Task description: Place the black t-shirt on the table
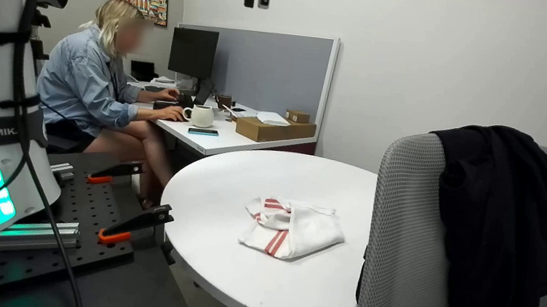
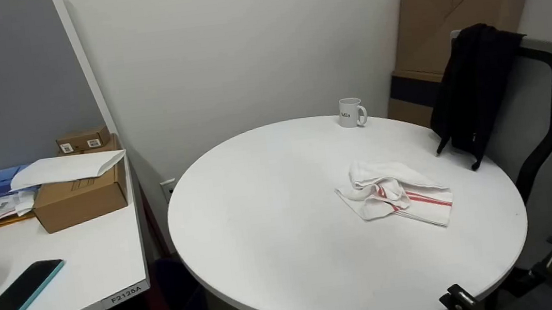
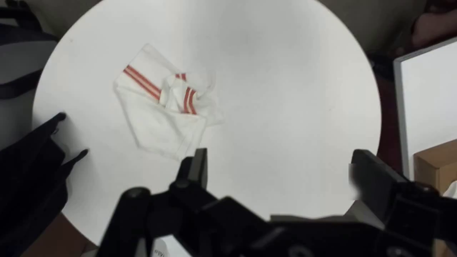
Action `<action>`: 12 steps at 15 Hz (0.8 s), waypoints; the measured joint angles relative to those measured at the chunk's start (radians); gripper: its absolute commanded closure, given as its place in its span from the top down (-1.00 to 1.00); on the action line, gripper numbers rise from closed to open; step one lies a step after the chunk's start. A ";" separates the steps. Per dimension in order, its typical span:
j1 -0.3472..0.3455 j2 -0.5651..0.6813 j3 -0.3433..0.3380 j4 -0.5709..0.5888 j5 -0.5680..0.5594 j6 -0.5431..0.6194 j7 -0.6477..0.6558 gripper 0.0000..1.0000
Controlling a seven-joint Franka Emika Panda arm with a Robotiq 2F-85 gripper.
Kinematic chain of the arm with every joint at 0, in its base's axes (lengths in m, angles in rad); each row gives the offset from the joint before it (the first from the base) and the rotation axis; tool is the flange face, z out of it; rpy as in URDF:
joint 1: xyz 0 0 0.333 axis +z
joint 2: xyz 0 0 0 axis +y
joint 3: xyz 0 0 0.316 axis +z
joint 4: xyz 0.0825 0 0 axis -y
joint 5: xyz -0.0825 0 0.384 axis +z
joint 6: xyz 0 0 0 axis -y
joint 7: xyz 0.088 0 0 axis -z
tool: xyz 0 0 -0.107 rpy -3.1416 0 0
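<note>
The black t-shirt point(image 1: 494, 227) hangs draped over the back of a grey mesh chair. It also shows in an exterior view point(image 2: 476, 85), its lower ends hanging at the table's edge, and at the lower left of the wrist view point(image 3: 25, 178). The table point(image 2: 262, 219) is round and white; it also shows in an exterior view point(image 1: 213, 219) and fills most of the wrist view point(image 3: 285, 89). My gripper point(image 1: 256, 1) is high above the table, away from the t-shirt. In the wrist view my gripper point(image 3: 280, 153) is open, with nothing between its fingers.
A white cloth with red stripes point(image 2: 393, 183) lies crumpled on the table. A white mug point(image 2: 349, 114) stands near the far edge. The grey chair point(image 1: 404, 232) stands against the table. A desk point(image 1: 223, 139) with boxes and a seated person point(image 1: 90, 73) are nearby. Clamps point(image 1: 139, 223) grip the robot's base.
</note>
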 measured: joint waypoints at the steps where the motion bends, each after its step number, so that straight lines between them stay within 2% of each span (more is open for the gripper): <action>1: -0.018 0.041 -0.011 0.034 -0.030 0.022 -0.010 1.00; 8: -0.122 0.372 -0.091 0.280 -0.274 0.134 -0.024 1.00; 12: -0.165 0.497 -0.177 0.395 -0.295 0.166 -0.025 1.00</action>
